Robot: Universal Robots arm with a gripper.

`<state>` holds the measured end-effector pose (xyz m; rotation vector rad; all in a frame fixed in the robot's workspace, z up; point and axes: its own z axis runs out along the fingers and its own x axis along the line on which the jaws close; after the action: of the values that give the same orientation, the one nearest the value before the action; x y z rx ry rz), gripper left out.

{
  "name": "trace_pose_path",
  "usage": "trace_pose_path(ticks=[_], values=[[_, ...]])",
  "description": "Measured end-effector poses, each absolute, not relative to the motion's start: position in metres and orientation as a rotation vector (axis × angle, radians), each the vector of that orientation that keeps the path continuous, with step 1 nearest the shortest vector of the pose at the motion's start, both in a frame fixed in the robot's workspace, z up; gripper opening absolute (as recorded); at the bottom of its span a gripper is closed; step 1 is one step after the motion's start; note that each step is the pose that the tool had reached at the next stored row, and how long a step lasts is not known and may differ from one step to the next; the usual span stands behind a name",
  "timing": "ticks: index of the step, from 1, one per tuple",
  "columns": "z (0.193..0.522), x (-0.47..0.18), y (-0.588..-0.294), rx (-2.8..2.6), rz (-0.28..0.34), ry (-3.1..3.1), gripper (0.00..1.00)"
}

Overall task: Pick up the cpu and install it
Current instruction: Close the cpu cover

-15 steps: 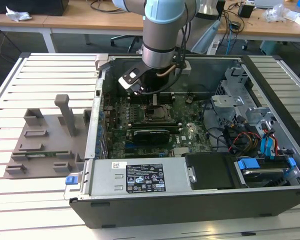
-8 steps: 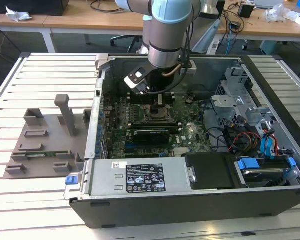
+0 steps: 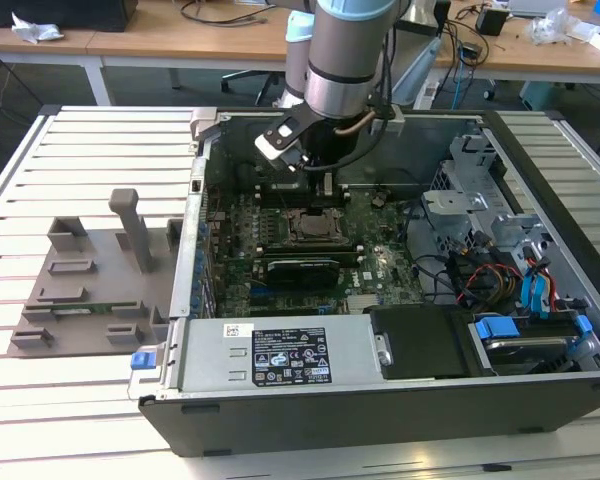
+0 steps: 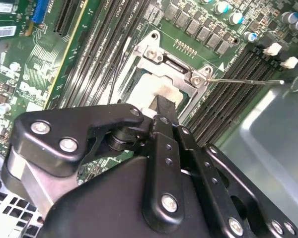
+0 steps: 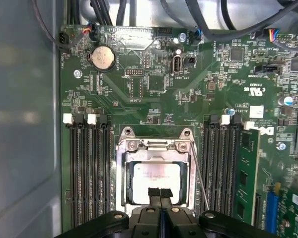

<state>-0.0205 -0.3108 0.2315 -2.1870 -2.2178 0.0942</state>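
In the exterior view, your gripper (image 3: 323, 185) hangs mid-frame inside the open computer case (image 3: 400, 420). In the first wrist view, the cpu (image 5: 156, 176) lies flat in the socket frame (image 5: 120, 173). The fingertips (image 5: 154, 194) are together at its edge and grip nothing, so seating looks done. In the second wrist view, memory slots (image 4: 228, 87) and a thin lever (image 4: 243, 81) crowd the socket.

The cpu (image 5: 156, 176) is a small flat square chip with a silvery-grey metal top, a thin pale rim and faint print across its face. It lies flat and square inside the metal socket frame (image 5: 121, 173) on the green motherboard (image 5: 198, 104), between two banks of black memory slots (image 5: 87, 168). In the second wrist view, part of its pale top shows through the frame's opening.
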Motion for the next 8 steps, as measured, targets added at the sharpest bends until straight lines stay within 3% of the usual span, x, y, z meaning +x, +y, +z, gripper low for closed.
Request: trace_pose_path(ticks=[8], values=[[0.2413, -0.0205, -0.3108, -2.187, 0.094, -2.218, 0.11]])
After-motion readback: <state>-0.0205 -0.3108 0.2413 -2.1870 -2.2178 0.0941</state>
